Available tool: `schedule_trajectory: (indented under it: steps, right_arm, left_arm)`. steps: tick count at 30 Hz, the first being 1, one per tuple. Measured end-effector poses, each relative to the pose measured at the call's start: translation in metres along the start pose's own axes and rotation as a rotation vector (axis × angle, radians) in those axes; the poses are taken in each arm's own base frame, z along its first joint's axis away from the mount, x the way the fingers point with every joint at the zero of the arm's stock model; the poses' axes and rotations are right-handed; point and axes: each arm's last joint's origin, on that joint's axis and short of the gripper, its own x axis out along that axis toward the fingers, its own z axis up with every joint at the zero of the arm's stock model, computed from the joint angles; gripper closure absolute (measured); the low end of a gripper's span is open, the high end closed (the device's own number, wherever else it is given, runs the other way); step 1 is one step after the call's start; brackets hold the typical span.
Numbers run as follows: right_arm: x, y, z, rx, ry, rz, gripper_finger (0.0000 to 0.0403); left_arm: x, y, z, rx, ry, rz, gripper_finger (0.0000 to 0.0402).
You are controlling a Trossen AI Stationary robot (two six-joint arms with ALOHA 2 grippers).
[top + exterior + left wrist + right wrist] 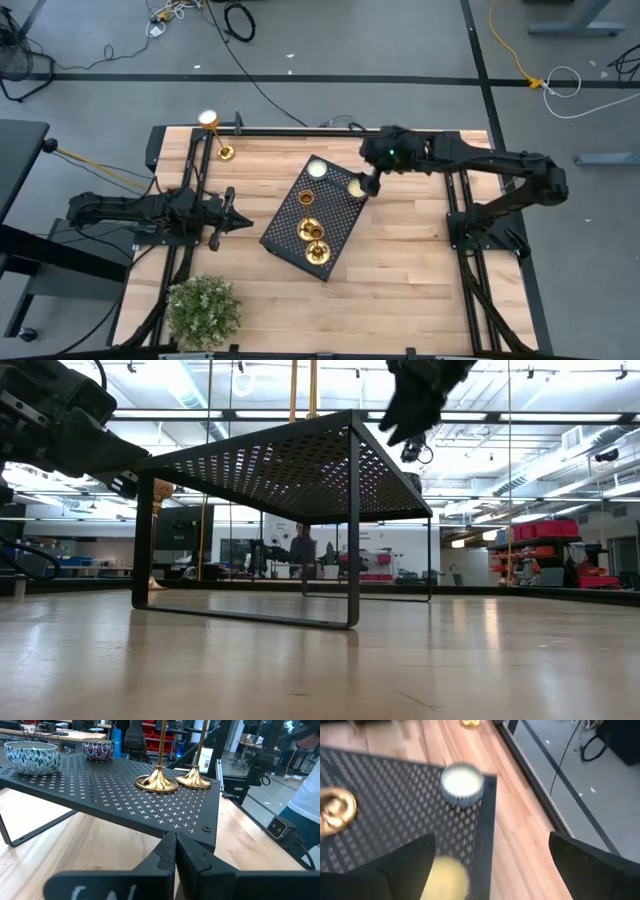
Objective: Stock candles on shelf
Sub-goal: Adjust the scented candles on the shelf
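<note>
Shelf: the black perforated shelf stands on thin legs at mid-table, turned at an angle to the table edges – raised, so both arms can reach its top from the side.
Candles on shelf: two gold candlesticks stand upright, close together near the shelf's front end; their brass bases sit flat on the mesh, probably grouped to leave the rest free.
Candle off shelf: a third candlestick stands on the table at the far left corner, well apart from the shelf – judged still to be stocked.
Bowls: two small round bowls rest at the shelf's far end, one at each corner; the second lies just beneath the right gripper.
Right gripper: the right gripper hovers over the shelf's far right corner, fingers spread wide, holding nothing – consistent with a release.
Left gripper: the left gripper waits level just left of the shelf, fingers pressed together, empty.
Plant: a bushy green plant sits at the near left, clear of the work.
</note>
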Motion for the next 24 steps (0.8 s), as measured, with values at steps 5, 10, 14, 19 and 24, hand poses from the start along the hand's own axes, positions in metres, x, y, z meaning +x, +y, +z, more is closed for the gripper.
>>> schedule_trajectory:
  steps: [5, 10, 14, 19, 24]
  right_arm:
    - [0.001, -0.002, 0.023, -0.027, -0.049, 0.061, 0.0016]
    - [0.014, 0.002, 0.039, -0.076, -0.057, 0.109, 0.0016]
    - [0.028, 0.003, 0.043, -0.143, -0.037, 0.124, 0.0016]
    - [0.05, 0.003, 0.042, -0.176, -0.025, 0.184, 0.0016]
    - [0.072, 0.002, 0.043, -0.186, -0.047, 0.235, 0.0016]
  left_arm:
    - [0.0, 0.0, 0.0, 0.0, 0.0, 0.0, 0.0387]
    - [0.0, 0.0, 0.0, 0.0, 0.0, 0.0, 0.0387]
    - [0.0, 0.0, 0.0, 0.0, 0.0, 0.0, 0.0387]
    - [0.0, 0.0, 0.0, 0.0, 0.0, 0.0, 0.0387]
    - [0.0, 0.0, 0.0, 0.0, -0.001, 0.0, 0.0387]
